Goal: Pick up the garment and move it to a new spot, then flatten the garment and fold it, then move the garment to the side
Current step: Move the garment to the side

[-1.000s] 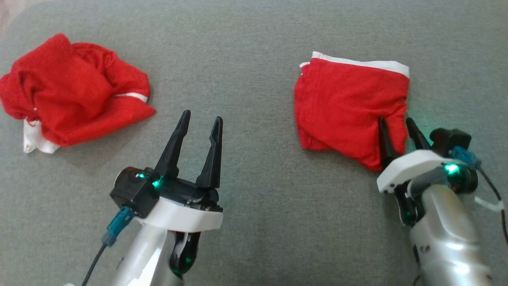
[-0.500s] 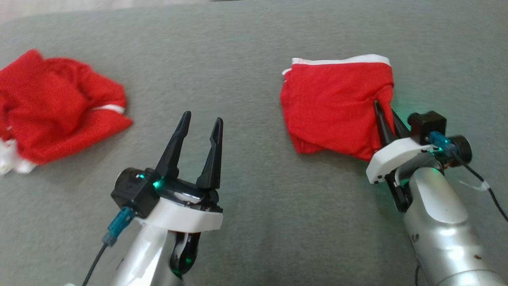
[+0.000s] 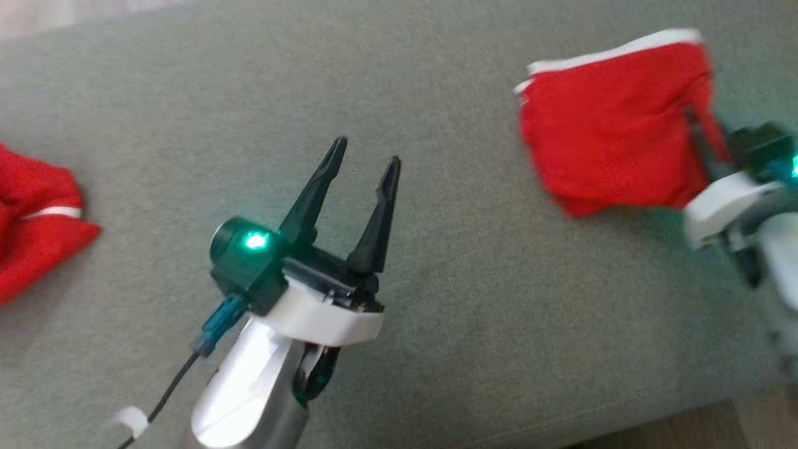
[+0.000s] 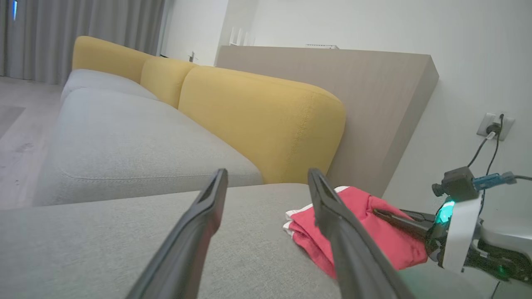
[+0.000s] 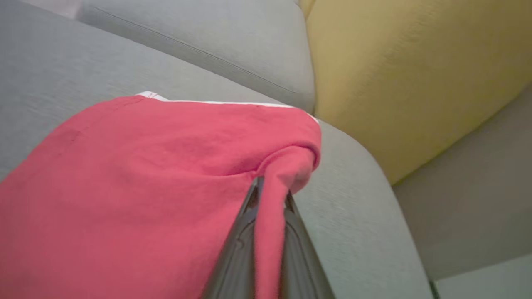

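Note:
The garment (image 3: 611,137) is a folded red piece with a white band along its far edge, lying on the grey sofa seat (image 3: 467,262) at the upper right. My right gripper (image 3: 701,125) is shut on its right edge, blurred in the head view. The right wrist view shows a pinched fold of red garment (image 5: 137,187) rising between the closed fingers of the right gripper (image 5: 272,189). My left gripper (image 3: 366,151) hovers open and holds nothing over the middle of the seat. From the left wrist, the garment (image 4: 361,199) and the right gripper (image 4: 380,212) are off to the right.
A second red garment (image 3: 37,231), crumpled, lies at the left edge. Yellow back cushions (image 4: 257,120) stand behind the seat. The seat's front edge and the floor (image 3: 686,430) show at the lower right. A wall socket (image 4: 492,124) with cables is beyond the sofa.
My right gripper closed on the folded garment's right edge and has carried it to the right, away from the crumpled pile. The head view has also shifted.

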Controlling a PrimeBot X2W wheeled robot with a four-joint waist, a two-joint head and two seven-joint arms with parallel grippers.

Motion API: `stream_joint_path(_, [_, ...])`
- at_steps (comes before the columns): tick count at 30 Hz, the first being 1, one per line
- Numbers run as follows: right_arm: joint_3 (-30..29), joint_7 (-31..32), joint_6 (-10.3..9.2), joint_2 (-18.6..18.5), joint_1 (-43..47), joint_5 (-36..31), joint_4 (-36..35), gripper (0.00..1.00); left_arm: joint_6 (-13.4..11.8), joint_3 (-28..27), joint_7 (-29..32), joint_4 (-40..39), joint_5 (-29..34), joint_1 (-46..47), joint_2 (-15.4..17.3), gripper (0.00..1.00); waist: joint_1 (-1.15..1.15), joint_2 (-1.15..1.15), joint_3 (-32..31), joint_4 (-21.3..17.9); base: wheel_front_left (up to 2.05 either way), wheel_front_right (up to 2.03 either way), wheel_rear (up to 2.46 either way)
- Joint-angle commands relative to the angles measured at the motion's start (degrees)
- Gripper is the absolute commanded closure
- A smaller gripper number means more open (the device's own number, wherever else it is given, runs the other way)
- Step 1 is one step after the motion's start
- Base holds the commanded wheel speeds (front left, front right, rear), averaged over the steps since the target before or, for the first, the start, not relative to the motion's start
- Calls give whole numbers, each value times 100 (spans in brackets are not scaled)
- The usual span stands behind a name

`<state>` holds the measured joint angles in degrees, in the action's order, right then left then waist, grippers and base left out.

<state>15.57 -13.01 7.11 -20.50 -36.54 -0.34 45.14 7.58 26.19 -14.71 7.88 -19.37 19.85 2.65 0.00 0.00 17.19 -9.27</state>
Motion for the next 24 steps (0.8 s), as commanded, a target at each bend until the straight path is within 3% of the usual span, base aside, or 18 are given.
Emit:
stream_joint_path(1, [105,23,37,-352,-208,124,-137,100,-9,-57,-29,-210,57,258,22,0,0,0,270,-179,0,0,0])
stream_joint_path(5, [52,31,37,-907,-411,312,-9,100,-9,58,-29,-231,70,454,22,0,0,0,481,-176,0,0,0])
stream_joint_path(10, [-173,10,37,-1325,-625,408,248,100,-9,104,-29,-230,57,584,22,0,0,0,654,-67,0,0,0])
stream_joint_path(21, [-582,-82,37,-1385,-734,267,555,100,-9,-49,-29,-173,79,560,22,0,0,0,689,112,0,0,0])
stream_joint_path(22, [-629,-93,37,-1377,-735,227,567,65,-9,-59,-29,-170,80,552,22,0,0,0,681,121,0,0,0])
stream_joint_path(23, [-685,-107,37,-1359,-735,187,566,0,-9,-67,-29,-165,81,544,22,0,0,0,665,129,0,0,0])
stream_joint_path(24, [-791,-129,37,-1302,-718,130,555,0,-9,-104,-29,-156,80,520,22,0,0,0,612,140,0,0,0])
